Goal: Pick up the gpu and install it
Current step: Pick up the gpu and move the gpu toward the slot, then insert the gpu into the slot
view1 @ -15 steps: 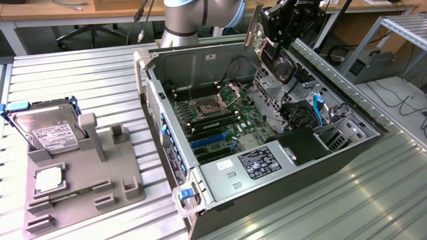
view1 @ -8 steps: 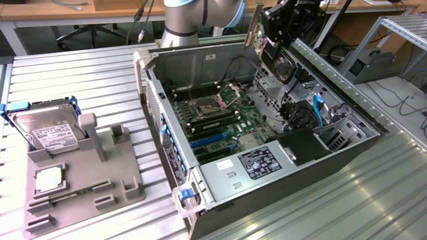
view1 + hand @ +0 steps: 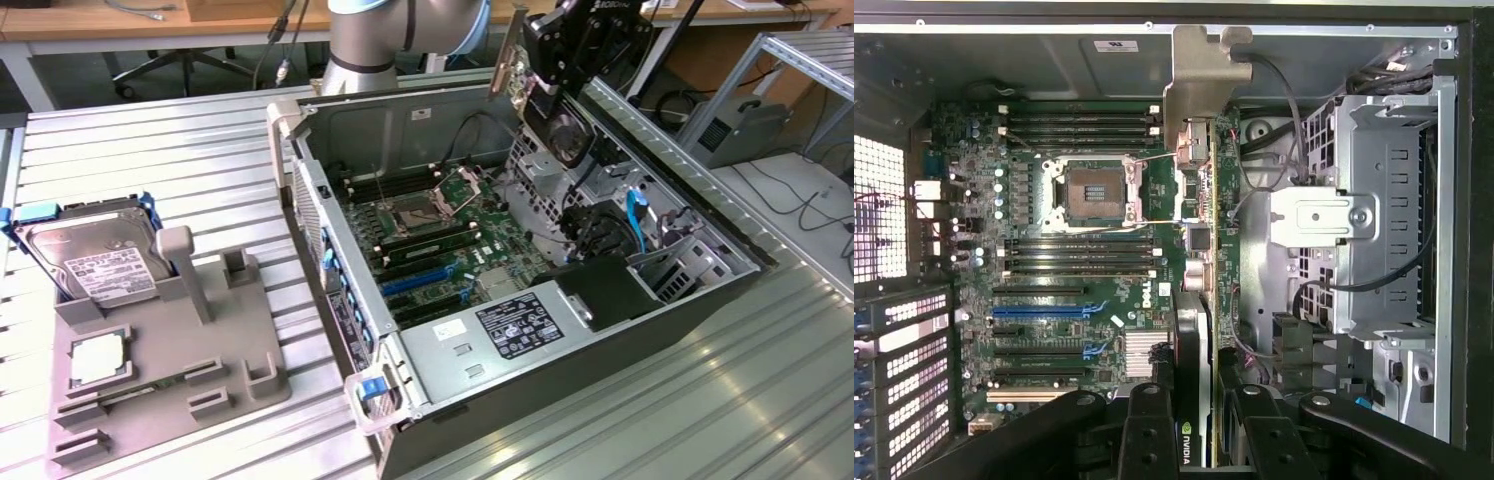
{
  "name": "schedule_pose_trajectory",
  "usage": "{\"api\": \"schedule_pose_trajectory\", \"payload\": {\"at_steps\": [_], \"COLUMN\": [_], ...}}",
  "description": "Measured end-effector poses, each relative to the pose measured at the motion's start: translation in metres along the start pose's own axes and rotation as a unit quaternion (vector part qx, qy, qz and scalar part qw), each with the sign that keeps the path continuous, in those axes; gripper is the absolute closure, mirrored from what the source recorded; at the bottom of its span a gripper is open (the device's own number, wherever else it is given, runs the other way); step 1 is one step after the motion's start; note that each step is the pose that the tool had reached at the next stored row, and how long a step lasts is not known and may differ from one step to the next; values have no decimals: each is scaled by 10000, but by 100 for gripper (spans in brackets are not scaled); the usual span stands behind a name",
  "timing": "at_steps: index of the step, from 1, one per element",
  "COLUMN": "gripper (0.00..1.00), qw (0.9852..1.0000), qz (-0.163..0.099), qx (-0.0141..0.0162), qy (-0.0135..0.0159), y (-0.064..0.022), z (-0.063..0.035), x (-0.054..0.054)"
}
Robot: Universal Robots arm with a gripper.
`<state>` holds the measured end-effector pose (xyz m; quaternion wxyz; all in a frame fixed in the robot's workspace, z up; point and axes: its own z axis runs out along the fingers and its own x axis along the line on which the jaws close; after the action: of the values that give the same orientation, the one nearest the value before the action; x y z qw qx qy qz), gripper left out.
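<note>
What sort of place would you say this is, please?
Probably a robotics lab or workshop: an open computer case lies on a slatted metal bench, a robot arm stands behind it, and desks line the back.

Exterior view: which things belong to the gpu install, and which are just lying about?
In the job: black gripper, shut on the thin green and black gpu card with silvery metal bracket; open dark metal computer case with green motherboard.
Lying about: boxy silver hard drive with white label; small square silver chip; grey plastic holder tray.
</note>
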<state>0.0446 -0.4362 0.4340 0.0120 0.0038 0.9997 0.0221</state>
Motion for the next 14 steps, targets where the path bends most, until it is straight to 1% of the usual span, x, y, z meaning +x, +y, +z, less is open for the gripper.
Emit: {"api": "schedule_pose_trajectory", "payload": {"at_steps": [14], "gripper": [73], "qw": [10000], "qz": [7], "qx": [0], "qy": [0], "y": [0], "z": [0], "x": [-4]}}
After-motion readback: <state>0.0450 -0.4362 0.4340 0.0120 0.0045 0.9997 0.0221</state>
